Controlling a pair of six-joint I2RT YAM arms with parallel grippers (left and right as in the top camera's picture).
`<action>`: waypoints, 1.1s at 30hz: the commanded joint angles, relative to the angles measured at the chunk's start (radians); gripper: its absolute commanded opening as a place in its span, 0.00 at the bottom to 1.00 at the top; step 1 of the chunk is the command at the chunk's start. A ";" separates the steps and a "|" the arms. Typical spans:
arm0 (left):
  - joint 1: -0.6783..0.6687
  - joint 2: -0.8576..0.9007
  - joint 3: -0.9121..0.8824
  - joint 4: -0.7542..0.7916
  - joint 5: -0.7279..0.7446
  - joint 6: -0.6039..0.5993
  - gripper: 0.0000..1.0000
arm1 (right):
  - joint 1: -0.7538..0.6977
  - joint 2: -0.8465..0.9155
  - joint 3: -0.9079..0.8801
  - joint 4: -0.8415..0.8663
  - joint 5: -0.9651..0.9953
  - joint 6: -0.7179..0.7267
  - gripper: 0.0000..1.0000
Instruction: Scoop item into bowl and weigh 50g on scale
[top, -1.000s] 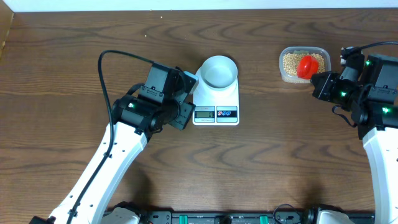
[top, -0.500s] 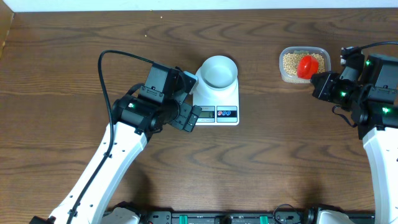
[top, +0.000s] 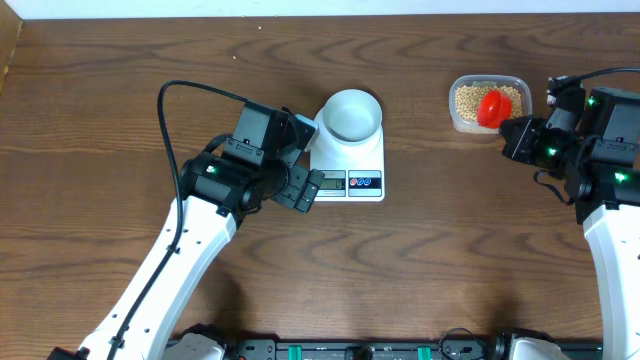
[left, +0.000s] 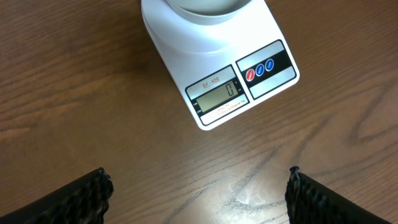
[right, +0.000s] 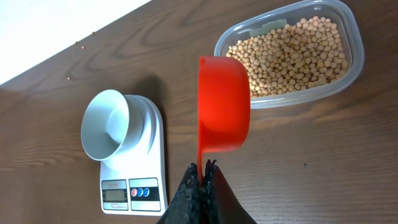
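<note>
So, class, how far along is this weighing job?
Done: the empty bowl sits on the scale, whose display reads 0. In hand: the right gripper holds the red scoop at the tub of beans. Still to do: scooping beans into the bowl up to 50g.

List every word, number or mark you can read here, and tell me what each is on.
"SF-400": printed on the scale, just above its display.
"0": the reading on the display.
Small reddish line under the display: too small to read.
Marks on the two round buttons: blurred.
No text shows on the bowl, the red scoop or the tub.
</note>
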 joint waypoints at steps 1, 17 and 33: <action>0.003 0.005 -0.003 -0.003 -0.009 0.002 0.91 | -0.013 -0.003 0.014 0.001 -0.006 -0.013 0.01; 0.003 0.005 -0.003 -0.003 -0.009 0.002 0.91 | -0.012 -0.003 0.014 -0.023 0.006 -0.014 0.01; 0.003 0.005 -0.003 -0.003 -0.009 0.002 0.92 | -0.012 -0.002 0.014 -0.058 0.103 -0.021 0.01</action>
